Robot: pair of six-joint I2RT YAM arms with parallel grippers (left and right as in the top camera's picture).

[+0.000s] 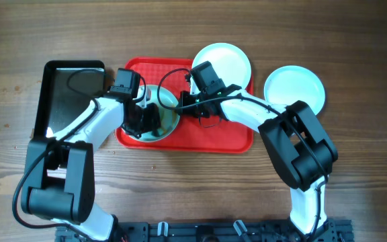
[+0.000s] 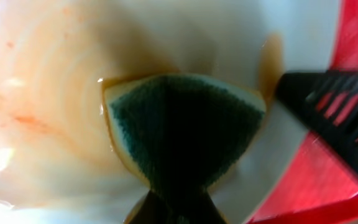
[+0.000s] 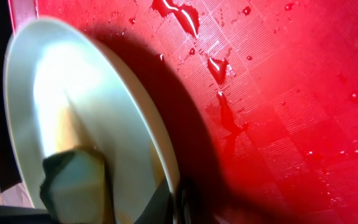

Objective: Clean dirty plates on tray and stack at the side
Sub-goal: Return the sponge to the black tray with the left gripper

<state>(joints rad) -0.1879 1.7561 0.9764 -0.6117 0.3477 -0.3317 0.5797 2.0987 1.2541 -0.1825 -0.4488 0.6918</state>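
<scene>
A dirty plate sits on the left part of the red tray, tilted up. My left gripper is shut on a green and yellow sponge pressed on the plate's face, which shows orange streaks. My right gripper is shut on the plate's right rim, its black finger visible in the left wrist view. A second plate, clean-looking, lies over the tray's back right corner. A third plate lies on the table right of the tray.
A glossy black tray lies left of the red tray, under my left arm. The red tray's floor is wet with drops and small puddles. Wooden table all around.
</scene>
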